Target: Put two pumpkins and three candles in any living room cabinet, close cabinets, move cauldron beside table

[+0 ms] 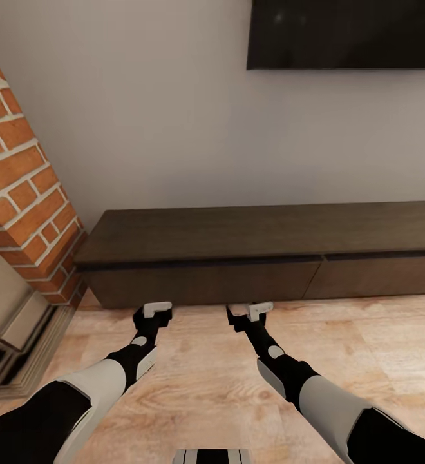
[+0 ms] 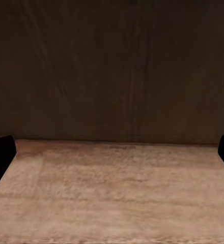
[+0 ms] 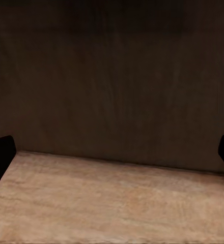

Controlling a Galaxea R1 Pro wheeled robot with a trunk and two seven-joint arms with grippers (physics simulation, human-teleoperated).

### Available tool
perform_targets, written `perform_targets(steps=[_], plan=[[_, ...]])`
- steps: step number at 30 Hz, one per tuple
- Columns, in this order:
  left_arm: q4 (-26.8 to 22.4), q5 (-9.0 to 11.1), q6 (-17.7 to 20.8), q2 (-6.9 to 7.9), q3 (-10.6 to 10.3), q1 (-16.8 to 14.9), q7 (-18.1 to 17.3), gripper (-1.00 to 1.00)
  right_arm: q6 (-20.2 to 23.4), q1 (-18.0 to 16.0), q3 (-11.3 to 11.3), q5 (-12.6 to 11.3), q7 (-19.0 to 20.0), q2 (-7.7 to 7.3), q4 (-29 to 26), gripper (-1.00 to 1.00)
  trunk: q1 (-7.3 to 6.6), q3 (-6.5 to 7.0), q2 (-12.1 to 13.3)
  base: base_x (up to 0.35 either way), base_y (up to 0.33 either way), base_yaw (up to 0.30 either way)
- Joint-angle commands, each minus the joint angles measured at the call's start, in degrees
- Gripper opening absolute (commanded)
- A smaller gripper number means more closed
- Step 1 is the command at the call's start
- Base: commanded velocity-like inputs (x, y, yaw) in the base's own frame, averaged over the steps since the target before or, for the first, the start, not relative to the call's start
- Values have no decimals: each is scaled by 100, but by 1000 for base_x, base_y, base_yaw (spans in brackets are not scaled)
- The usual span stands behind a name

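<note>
Both the left hand (image 1: 156,314) and the right hand (image 1: 250,314) hang low over the wooden floor (image 1: 367,348) with fingers spread apart and empty, just before the long dark cabinet (image 1: 251,258), whose drawer fronts sit flush.

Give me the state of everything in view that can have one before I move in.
cabinet: both visible drawer fronts flush, closed, top bare.
left gripper: jaws open, empty, low over the floor facing the cabinet.
right gripper: jaws open, empty, low over the floor facing the cabinet.
TV: screen dark.
</note>
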Motion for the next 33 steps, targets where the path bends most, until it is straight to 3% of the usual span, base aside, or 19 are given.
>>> perform_targets(steps=[1, 11, 15, 17, 19, 20, 27, 33], plan=[[6, 33, 21, 7, -48, -3, 29, 100, -19, -7, 49, -25, -42, -5, 5, 100, -4, 5, -2, -306, 0, -25], [8, 93, 113, 14, -33, 5, 29, 100, -13, -1, 52, -20, -40, -8, 8, 100, -12, 123, 2, -111, 0, -34], [23, 351, 544, 14, -23, 5, 32, 100, 70, 0, 56, -19, -42, -8, 8, 100, -22, 213, 8, -8, 0, -4], [24, 583, 851, 14, -11, 5, 35, 100, 145, 1, 57, -18, -45, -8, 8, 100, -27, 258, 10, -3, 0, -1], [21, 994, 1326, 19, 2, 2, 31, 100, 295, 1, 57, -19, -48, -8, 8, 100, -33, 302, 13, -1, 0, 0], [17, 1054, 1413, 20, 3, 1, 30, 100, 318, 1, 57, -20, -48, -8, 8, 100, -35, 325, 14, 0, 0, 0], [-1, 1288, 1827, 22, 0, 0, 30, 100, 433, 9, 56, -19, -76, -23, 8, 100, -53, 480, 24, 0, 0, 0], [27, 1321, 1852, 16, -4, 4, 29, 100, 681, 10, 52, -23, -75, -33, 5, 100, -69, 613, 32, 0, 0, 0]])
